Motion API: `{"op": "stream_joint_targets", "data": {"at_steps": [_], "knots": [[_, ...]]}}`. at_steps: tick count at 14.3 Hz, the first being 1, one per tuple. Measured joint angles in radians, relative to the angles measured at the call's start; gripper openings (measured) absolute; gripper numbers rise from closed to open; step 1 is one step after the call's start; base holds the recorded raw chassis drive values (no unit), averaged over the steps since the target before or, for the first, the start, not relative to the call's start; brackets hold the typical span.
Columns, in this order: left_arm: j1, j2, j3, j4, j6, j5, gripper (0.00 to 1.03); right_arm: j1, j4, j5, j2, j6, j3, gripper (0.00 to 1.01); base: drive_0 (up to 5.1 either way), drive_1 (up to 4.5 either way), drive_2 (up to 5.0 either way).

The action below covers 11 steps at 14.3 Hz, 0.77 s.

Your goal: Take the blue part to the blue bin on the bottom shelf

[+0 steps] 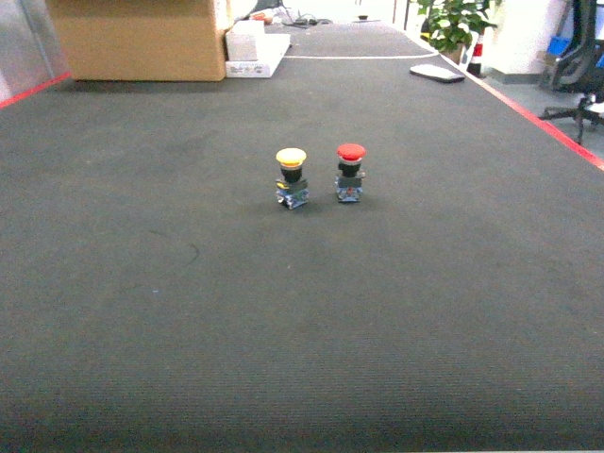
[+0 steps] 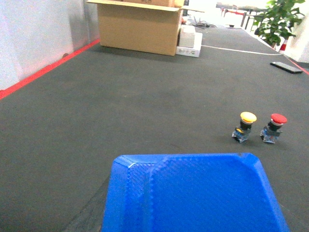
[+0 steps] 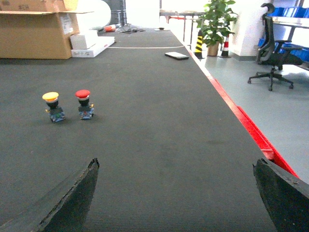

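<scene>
Two push buttons stand upright on the dark tabletop (image 1: 189,311), a red button (image 1: 350,172) and a yellow button (image 1: 291,176). The yellow one is just beside the red button on its left, apart from it and level with it. Each has a black neck and a small bluish base.

Well beyond the red button and to its left sits a big cardboard box (image 1: 142,38), with a white box (image 1: 257,52) touching its right side. A flat black slab (image 1: 437,73) lies far beyond the red button to the right, near the red-edged border. Past that are a potted plant (image 1: 453,21) and an office chair (image 1: 580,57).

The right gripper (image 3: 175,166) is on the near side of the red button and to its right. Its dark fingers (image 3: 72,198) are spread wide and hold nothing.

In the left wrist view, a flat bright-blue plastic panel (image 2: 193,193) with bevelled corners fills the lower edge, nearer than the red button and to its left. It is most likely held in the left gripper.

I cannot tell whether the blue part can be made out in any view.
</scene>
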<state>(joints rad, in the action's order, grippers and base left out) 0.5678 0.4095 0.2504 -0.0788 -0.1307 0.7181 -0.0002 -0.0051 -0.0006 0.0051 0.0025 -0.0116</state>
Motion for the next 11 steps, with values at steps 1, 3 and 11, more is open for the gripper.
{"op": "stream_joint_targets", "data": {"at_steps": [1,3,11], "knots": [[0.0,0.0,0.0,0.0,0.0,0.0,0.43,0.0,0.0,0.0,0.0,0.0,0.0,0.98,-1.6,-1.64,-1.6],[0.0,0.0,0.0,0.001,0.0,0.0,0.43,0.0,0.0,0.0,0.0,0.0,0.0,0.98,-1.5,-1.5,-1.5],[0.0,0.001,0.0,0.0,0.0,0.0,0.43,0.0,0.0,0.0,0.0,0.0,0.0,0.98,-1.7,-1.71,-1.7]]}}
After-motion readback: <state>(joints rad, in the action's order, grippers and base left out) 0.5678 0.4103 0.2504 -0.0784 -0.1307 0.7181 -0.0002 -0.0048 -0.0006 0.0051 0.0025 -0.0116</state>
